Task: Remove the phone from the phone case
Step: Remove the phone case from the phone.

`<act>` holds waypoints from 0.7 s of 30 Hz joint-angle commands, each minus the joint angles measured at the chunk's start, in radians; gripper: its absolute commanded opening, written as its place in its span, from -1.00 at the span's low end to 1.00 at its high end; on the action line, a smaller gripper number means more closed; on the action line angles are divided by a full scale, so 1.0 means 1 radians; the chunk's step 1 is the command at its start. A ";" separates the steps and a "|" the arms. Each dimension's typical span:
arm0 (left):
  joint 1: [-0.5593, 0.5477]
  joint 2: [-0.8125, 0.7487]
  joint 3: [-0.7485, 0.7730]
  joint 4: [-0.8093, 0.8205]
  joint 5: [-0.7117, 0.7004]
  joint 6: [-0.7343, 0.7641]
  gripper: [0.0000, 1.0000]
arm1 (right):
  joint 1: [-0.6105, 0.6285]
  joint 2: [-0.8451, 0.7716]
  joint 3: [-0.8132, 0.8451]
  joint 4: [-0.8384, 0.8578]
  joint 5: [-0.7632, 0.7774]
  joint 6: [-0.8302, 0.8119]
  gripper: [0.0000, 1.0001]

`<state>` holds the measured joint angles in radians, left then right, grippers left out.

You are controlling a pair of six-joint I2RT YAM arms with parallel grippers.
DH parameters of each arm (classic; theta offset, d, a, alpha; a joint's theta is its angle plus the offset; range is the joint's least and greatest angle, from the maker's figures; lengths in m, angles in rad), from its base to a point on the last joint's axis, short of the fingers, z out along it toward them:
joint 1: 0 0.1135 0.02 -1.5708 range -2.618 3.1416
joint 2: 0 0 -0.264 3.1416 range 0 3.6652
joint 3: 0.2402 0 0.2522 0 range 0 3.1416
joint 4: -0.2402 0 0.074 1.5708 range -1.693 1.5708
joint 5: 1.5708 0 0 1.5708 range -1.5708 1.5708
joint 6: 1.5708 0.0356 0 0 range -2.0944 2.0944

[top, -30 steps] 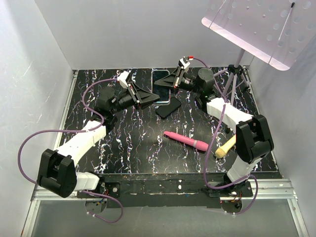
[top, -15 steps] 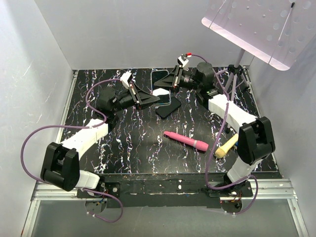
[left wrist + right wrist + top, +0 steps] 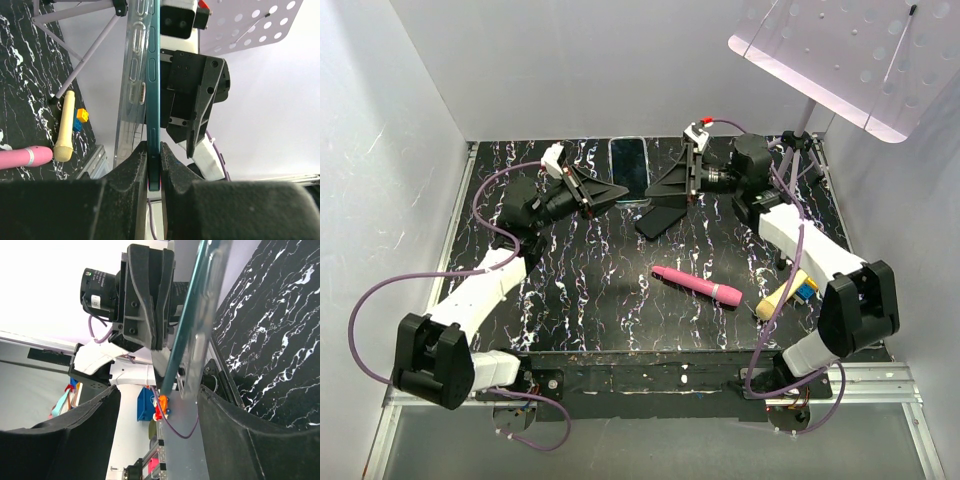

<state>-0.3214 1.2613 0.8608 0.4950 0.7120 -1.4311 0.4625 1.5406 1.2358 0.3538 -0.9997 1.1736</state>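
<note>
Overhead, a black counter (image 3: 580, 280) veined with white sits inside a white-walled booth. Two white-and-black robot arms reach across it from the near edge.

Above the far middle of the counter, the phone (image 3: 630, 165), black with a glossy screen, is held between the two arms. The left jaws are clamped on it. In the left wrist view the phone stands edge-on with its teal side facing the camera, and its near end is pinched between two dark fingers (image 3: 132, 170).

The phone case (image 3: 134, 60), a clear shell with slot-shaped cutouts, runs along the phone's left side. It lies close against the phone at the far end and splays away toward the near end, passing outside the left finger. It appears to be attached only at the far end, though the edge-on view does not settle this.

The right jaws stand wide apart. In the right wrist view their two black fingers (image 3: 75, 435) frame the phone and case, which cross the gap between them edge-on.

A second, plain black phone (image 3: 660, 219) lies flat on the counter just nearer than the held one. Nearer again lies a pink rod-shaped object (image 3: 698, 286). To its right are a cream cylinder (image 3: 777, 297) and small blue and yellow blocks (image 3: 806, 290) beside it. At the far right a tripod (image 3: 798, 150) carries a pale perforated plate (image 3: 840, 60).
</note>
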 commanded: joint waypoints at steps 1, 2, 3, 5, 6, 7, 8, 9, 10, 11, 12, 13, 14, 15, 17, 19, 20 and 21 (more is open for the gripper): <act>0.010 -0.094 0.026 -0.087 -0.062 -0.011 -1.00 | -0.024 -0.083 -0.062 0.051 -0.040 -0.023 0.34; 0.010 -0.105 0.026 -0.110 -0.077 -0.021 -1.00 | -0.024 -0.089 -0.076 0.072 -0.036 -0.017 0.29; 0.012 -0.109 0.027 -0.124 -0.089 -0.034 -1.00 | -0.024 -0.096 -0.094 0.089 -0.033 0.004 0.21; 0.008 -0.109 0.018 -0.095 -0.098 -0.066 -1.00 | -0.025 -0.102 -0.125 0.170 -0.014 0.047 0.09; 0.008 -0.111 0.014 -0.075 -0.101 -0.080 -1.00 | -0.025 -0.103 -0.136 0.184 -0.007 0.057 0.07; 0.010 -0.111 0.007 -0.061 -0.101 -0.095 -1.00 | -0.025 -0.105 -0.140 0.192 0.002 0.060 0.04; 0.008 -0.109 0.003 -0.046 -0.101 -0.109 -1.00 | -0.025 -0.103 -0.151 0.203 0.009 0.067 0.04; 0.008 -0.109 0.000 -0.030 -0.101 -0.123 -1.00 | -0.025 -0.100 -0.159 0.220 0.015 0.076 0.04; 0.010 -0.109 -0.005 -0.020 -0.100 -0.130 -1.00 | -0.025 -0.093 -0.163 0.234 0.015 0.087 0.03; 0.010 -0.108 -0.006 -0.013 -0.097 -0.138 -1.00 | -0.025 -0.080 -0.167 0.247 0.012 0.103 -0.01; 0.012 -0.106 -0.006 -0.007 -0.097 -0.141 -1.00 | -0.025 -0.073 -0.168 0.272 0.009 0.118 -0.04; 0.008 -0.108 -0.008 -0.006 -0.100 -0.141 -1.00 | -0.024 -0.063 -0.171 0.302 0.006 0.139 -0.05; 0.010 -0.111 -0.009 -0.006 -0.100 -0.141 -1.00 | -0.024 -0.054 -0.174 0.335 0.006 0.164 -0.07; 0.010 -0.114 -0.011 -0.007 -0.100 -0.138 -1.00 | -0.022 -0.044 -0.173 0.353 0.004 0.178 -0.08; 0.008 -0.114 -0.020 -0.004 -0.103 -0.138 -1.00 | -0.019 -0.028 -0.159 0.355 0.003 0.182 -0.10; 0.008 -0.111 -0.023 0.007 -0.102 -0.144 -1.00 | -0.016 -0.013 -0.145 0.355 0.006 0.189 -0.10; 0.008 -0.108 -0.023 0.014 -0.100 -0.147 -1.00 | -0.015 -0.005 -0.141 0.356 0.007 0.192 -0.13; 0.010 -0.109 -0.025 0.023 -0.098 -0.152 -1.00 | -0.013 0.006 -0.133 0.355 0.009 0.192 -0.16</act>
<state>-0.3161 1.1919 0.8383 0.4152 0.6239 -1.5658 0.4408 1.5173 1.0657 0.6304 -0.9947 1.3365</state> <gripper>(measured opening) 0.099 0.441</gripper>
